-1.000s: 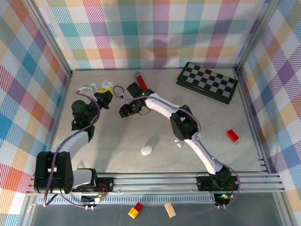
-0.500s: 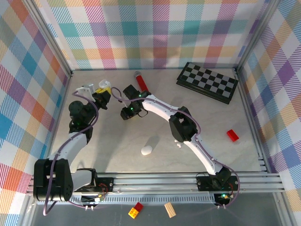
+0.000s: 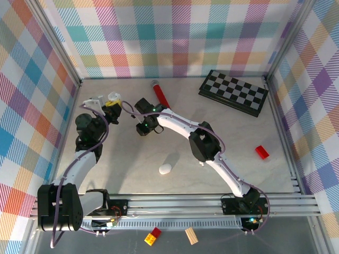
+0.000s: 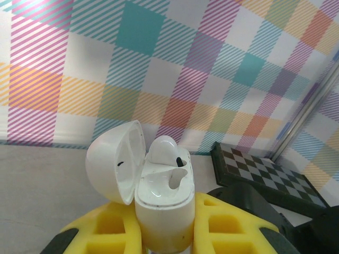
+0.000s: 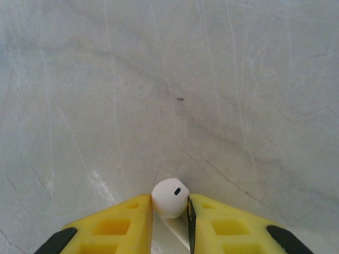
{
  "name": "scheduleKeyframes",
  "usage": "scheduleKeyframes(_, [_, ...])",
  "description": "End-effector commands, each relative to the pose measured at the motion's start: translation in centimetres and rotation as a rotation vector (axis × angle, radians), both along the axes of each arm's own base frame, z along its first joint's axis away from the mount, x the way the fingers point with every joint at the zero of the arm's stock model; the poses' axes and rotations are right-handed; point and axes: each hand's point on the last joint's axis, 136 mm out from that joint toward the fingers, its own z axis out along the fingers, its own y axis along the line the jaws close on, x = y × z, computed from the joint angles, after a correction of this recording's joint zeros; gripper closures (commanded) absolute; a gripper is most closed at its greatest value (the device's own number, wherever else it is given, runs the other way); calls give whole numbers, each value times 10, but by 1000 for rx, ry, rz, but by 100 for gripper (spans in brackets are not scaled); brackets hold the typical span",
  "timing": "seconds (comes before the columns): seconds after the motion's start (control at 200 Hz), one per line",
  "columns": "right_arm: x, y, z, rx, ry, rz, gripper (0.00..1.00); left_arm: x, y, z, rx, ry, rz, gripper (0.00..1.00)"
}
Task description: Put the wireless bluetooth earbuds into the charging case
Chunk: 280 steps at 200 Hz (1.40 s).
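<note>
Earbud [image 5: 170,197] in R hand [image 5: 170,207], case [image 4: 163,197] in L hand [image 4: 165,228], open table [image 5: 169,79] ahead.

Both arms, left arm [image 3: 79,163] and right arm [image 3: 229,173]: white link shells, black joint housings. Purple-grey cable [image 3: 104,125] looped along each. Black base blocks [image 3: 58,203] on alu rail. Green LED [image 3: 251,219] at right base. Left gripper [image 4: 164,222], right gripper [image 5: 170,203]: yellow fingers w/ rectangular cut-outs, black behind.
</note>
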Motion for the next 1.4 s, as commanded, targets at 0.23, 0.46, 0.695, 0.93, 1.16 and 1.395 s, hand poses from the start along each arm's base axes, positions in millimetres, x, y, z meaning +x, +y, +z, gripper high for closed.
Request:
scheduleKeyframes(0.23, [-36,-26,-3,-127,64,3,77,-5,-1,4,62,-26,-29,93])
scheduleKeyframes(0.46, [-46,-55,-1,-124,94,-68,75,-16,-16,-1,123,-65,-71,92])
scheduleKeyframes(0.695, [-65,-114,-3,-138,114,-164,74,-23,-47,-3,177,-123,-175,92])
scheduleKeyframes(0.93, [-86,-184,-8,-178,129,-282,74,-32,-91,-9,239,-157,-299,92])
scheduleKeyframes(1.16, [-88,-187,10,-78,120,-293,70,-21,-92,-11,206,-117,-261,92])
scheduleKeyframes(1.395, [-72,-151,39,-1,104,-242,56,-2,-47,-21,96,-90,-126,92])
